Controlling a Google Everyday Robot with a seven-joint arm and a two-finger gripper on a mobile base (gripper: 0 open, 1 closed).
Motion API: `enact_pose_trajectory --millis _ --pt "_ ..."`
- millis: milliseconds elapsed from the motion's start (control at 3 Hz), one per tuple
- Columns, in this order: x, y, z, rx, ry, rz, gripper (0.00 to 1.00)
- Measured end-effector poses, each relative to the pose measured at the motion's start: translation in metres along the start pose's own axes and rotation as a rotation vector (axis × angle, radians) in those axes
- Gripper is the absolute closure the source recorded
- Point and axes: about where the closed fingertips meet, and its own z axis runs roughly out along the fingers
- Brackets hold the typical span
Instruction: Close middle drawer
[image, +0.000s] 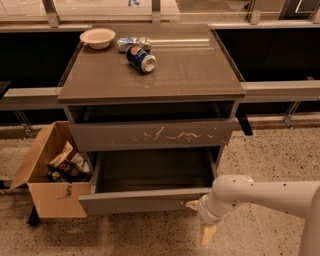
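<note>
The middle drawer (145, 200) is a wide grey drawer with a plain front. It stands pulled out from the cabinet, and its dark inside looks empty. Above it is the drawer front with white scratches (150, 134), out a little from the cabinet. My gripper (200, 219) is on the white arm at the lower right, at the right end of the middle drawer's front. One cream finger (192, 204) touches the front's lower right corner. The other finger (207, 234) points down to the floor. The fingers are apart and hold nothing.
On the cabinet top (200, 70) are a cream bowl (97, 37), a blue can on its side (141, 58) and a crumpled packet (131, 42). An open cardboard box (50, 197) of snack bags stands on the floor against the drawer's left side. Speckled floor lies in front.
</note>
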Motion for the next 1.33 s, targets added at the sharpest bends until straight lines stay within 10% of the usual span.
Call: enact_pose_trajectory --millis 1333 --pt "0.025 -0.093 0.002 0.152 -0.017 -0.038 1.00"
